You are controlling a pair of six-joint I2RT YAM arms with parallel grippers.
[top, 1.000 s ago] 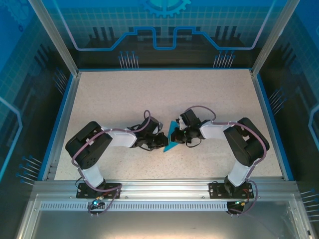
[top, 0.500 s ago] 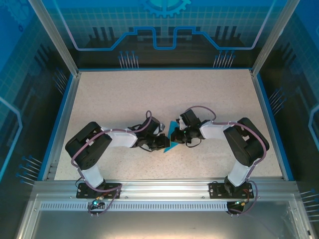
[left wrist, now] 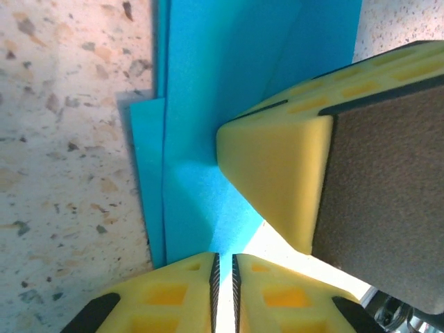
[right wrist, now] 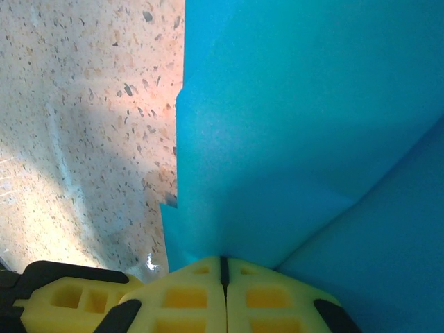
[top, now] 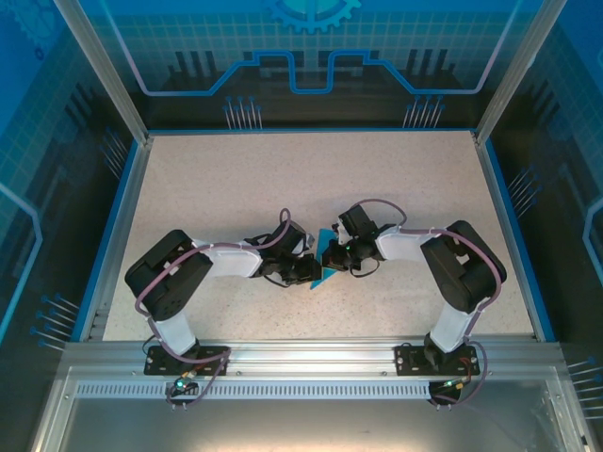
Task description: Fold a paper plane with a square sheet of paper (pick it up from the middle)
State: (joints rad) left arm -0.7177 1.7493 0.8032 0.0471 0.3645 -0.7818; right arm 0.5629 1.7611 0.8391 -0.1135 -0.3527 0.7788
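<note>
A: One teal sheet (left wrist: 208,104), partly folded, sits between the grippers near the middle of the table (top: 283,179), slightly toward its near edge.

B: And the jaws?

A: The left gripper (left wrist: 224,258) is at the sheet's edge, jaws almost together. The right gripper (right wrist: 223,260) is clamped tight on a fold.

B: Then I'd line up the layers and press along the crease without tugging. Thin paper could tear.

A: Count: one sheet, two grippers, two arms.
</note>
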